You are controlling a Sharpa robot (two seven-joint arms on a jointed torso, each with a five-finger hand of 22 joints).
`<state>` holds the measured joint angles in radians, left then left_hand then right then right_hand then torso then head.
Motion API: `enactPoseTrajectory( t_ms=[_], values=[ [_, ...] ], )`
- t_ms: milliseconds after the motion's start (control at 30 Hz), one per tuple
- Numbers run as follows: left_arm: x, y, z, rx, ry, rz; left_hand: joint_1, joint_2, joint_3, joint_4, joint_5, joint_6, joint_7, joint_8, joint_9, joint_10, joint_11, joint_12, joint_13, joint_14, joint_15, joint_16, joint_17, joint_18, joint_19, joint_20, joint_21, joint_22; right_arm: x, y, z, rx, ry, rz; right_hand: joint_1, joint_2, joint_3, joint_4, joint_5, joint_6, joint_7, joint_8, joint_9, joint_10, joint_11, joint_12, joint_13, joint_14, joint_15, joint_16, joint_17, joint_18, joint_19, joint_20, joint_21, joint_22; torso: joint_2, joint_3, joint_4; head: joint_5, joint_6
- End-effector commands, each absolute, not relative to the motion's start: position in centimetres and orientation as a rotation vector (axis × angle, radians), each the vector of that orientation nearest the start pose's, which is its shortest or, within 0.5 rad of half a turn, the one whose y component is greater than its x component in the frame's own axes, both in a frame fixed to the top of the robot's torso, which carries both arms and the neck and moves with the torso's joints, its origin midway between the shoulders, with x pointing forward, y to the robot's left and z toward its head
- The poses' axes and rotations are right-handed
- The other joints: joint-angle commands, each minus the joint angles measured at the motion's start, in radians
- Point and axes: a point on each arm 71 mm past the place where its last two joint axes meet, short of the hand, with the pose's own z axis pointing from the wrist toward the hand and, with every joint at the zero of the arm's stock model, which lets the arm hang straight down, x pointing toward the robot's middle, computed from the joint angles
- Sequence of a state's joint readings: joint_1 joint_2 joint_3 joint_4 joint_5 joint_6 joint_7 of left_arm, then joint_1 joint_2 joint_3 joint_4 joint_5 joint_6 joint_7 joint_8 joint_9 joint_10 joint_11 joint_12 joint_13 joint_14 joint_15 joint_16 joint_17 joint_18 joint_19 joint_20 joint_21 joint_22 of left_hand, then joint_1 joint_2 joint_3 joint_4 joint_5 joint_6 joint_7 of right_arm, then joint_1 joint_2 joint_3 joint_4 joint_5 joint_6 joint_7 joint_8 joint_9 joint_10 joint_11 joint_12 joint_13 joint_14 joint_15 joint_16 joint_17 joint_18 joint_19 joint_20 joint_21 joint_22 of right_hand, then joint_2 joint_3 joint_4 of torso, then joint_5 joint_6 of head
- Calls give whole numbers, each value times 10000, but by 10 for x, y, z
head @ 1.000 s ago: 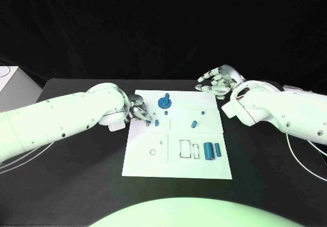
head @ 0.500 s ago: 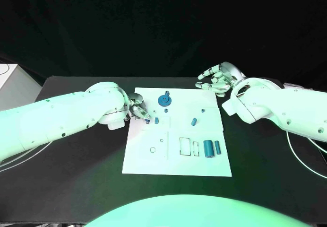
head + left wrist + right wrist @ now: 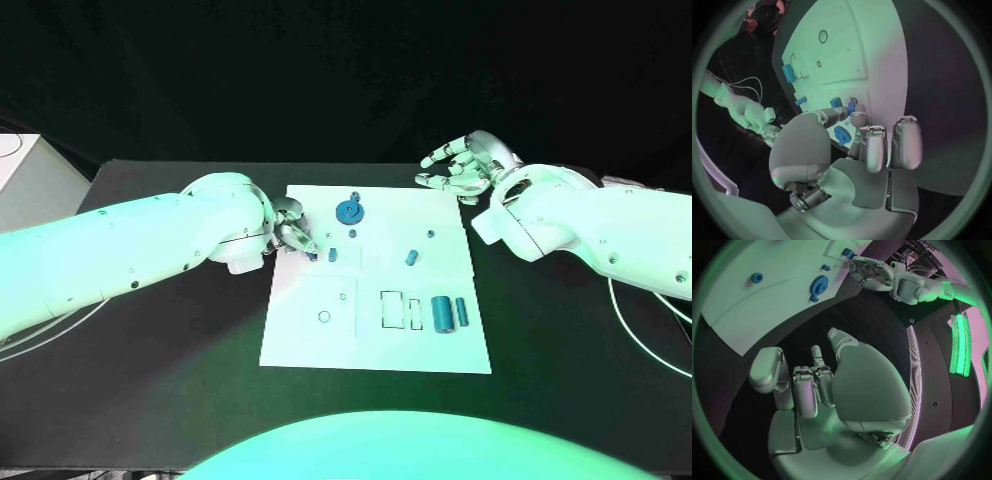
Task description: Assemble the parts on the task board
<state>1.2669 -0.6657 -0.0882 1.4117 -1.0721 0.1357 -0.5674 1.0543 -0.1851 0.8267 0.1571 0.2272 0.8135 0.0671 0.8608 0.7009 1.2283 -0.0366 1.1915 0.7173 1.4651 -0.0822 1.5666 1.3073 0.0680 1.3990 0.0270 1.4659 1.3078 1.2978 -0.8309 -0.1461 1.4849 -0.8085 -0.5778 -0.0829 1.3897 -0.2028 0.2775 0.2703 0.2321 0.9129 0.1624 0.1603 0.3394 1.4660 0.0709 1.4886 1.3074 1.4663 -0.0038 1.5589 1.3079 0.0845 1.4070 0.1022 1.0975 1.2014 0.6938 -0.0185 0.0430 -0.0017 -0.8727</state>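
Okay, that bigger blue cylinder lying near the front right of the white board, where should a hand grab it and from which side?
Grip the larger blue cylinder across its middle, coming straight down from above. It lies flat on the task board with its long axis running front to back, so fingers would likely close on its left and right flanks. A thinner blue piece lies close on its right, so clearance there looks tight.

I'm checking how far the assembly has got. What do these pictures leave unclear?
- Left hand, head view: too small to tell whether its fingertips grip the small blue part on the task board.
- Right hand: fingers curled; its palm faces away.
- Board outlines: too small to read.
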Motion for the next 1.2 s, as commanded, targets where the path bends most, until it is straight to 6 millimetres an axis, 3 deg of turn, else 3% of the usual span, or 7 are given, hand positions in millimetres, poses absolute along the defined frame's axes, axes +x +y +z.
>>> enactPoseTrajectory(
  t_ms=[33,1200],
  values=[
    [497,161,-219,-903,23423,-3695,-14,90,1465,-1405,54,474,-388,52,1949,29,-45,-56,-9,1057,-93,42,2635,-97,46,-19,41,5,503,-225,-175,5122,15965,8027,-95,0,19,52,45,-80,15,-35,-12,292,78,-45,1929,928,57,-66,2165,142,-51,-11,-61,-9,3,-3,-4,4,1],
    [497,156,-220,-537,23692,-3614,-39,74,1521,-1433,56,483,-397,63,1951,20,-54,-97,-91,1057,-102,42,2635,-95,40,-30,37,-5,503,-226,-175,5129,15984,8014,-119,8,36,56,61,-87,14,-24,-9,287,77,-52,1922,924,55,-74,2151,143,-49,-12,-82,-14,9,0,-1,-67,1]
  ],
)
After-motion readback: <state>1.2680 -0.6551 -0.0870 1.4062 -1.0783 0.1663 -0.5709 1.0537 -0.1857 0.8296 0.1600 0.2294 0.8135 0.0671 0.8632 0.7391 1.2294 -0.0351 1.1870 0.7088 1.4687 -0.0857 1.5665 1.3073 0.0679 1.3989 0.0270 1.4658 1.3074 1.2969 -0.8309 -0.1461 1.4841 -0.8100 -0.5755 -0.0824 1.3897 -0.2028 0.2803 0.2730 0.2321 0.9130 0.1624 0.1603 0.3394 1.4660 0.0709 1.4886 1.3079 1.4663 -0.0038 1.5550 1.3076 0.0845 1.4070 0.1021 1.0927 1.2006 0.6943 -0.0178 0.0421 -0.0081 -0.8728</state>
